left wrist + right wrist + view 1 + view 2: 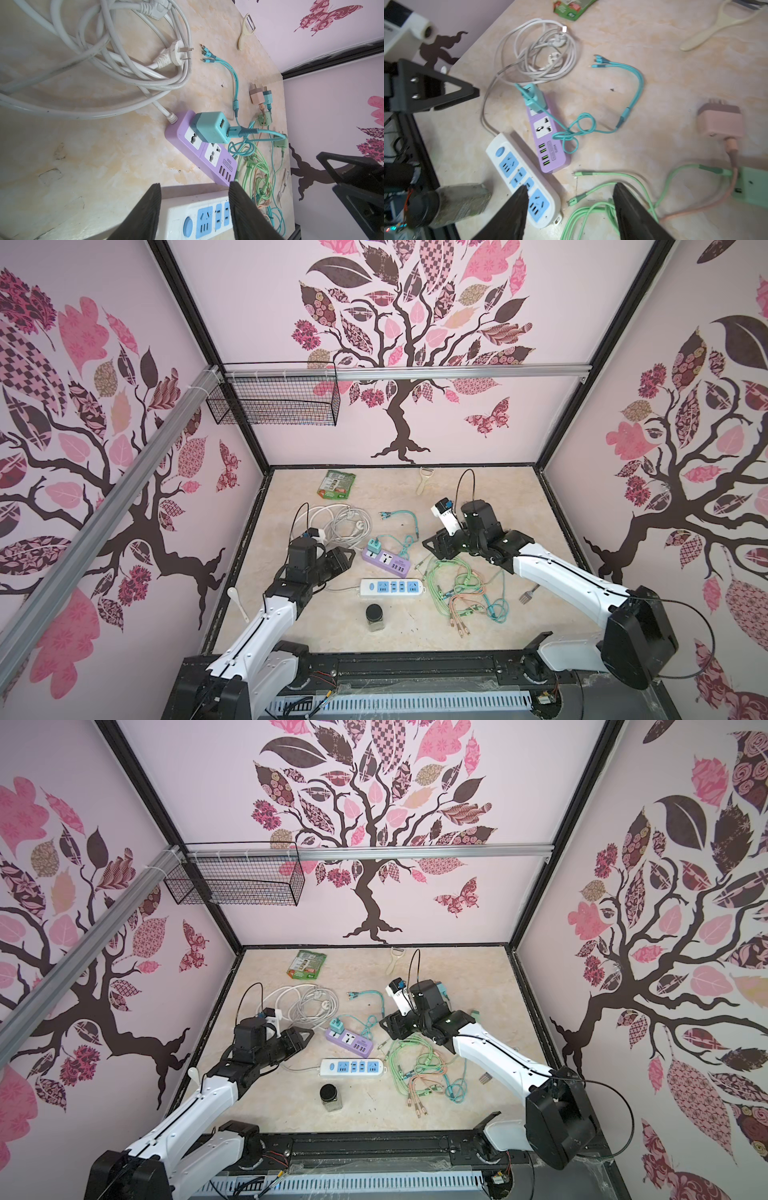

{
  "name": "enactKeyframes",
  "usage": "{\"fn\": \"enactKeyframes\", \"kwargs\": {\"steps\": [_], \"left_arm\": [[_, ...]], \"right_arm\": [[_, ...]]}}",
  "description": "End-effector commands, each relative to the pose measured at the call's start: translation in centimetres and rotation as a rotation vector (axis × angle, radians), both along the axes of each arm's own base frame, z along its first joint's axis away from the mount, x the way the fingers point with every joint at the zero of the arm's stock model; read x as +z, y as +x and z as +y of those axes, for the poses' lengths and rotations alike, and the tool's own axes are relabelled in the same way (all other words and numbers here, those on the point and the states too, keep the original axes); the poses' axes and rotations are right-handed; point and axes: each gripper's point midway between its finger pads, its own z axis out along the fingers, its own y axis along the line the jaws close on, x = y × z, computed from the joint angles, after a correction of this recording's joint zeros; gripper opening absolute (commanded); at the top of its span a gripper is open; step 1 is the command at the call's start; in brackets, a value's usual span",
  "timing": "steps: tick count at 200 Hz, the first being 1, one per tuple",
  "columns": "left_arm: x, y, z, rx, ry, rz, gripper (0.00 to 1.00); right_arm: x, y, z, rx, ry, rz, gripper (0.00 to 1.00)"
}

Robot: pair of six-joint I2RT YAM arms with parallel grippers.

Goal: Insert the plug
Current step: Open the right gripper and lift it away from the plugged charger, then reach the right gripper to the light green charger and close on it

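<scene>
w/ both jaws spread, empty: lift straight off, no snagging teal cord [236, 83], leave plug [209, 126] in purple strip [207, 153].

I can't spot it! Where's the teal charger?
The teal charger sits centre-left in both top views, plugged into the purple power strip's far end, beside the white cable coil.

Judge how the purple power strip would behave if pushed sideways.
The purple power strip looks rigid, so it would probably slide as one piece. Its loosely coiled white cord would likely trail and tug back. The teal charger plugged into it should ride along, dragging its thin cable.
</scene>
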Motion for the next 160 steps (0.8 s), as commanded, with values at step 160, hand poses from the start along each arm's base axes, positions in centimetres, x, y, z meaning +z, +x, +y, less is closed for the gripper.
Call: {"fn": "enactKeyframes", "kwargs": {"steps": [160], "left_arm": [[3.4, -3.5, -0.1, -0.065, -0.017, -0.082, 0.72]], "right_arm": [[-4.7, 10.1, -12.9, -0.565, -0.232, 0.014, 0.72]]}}
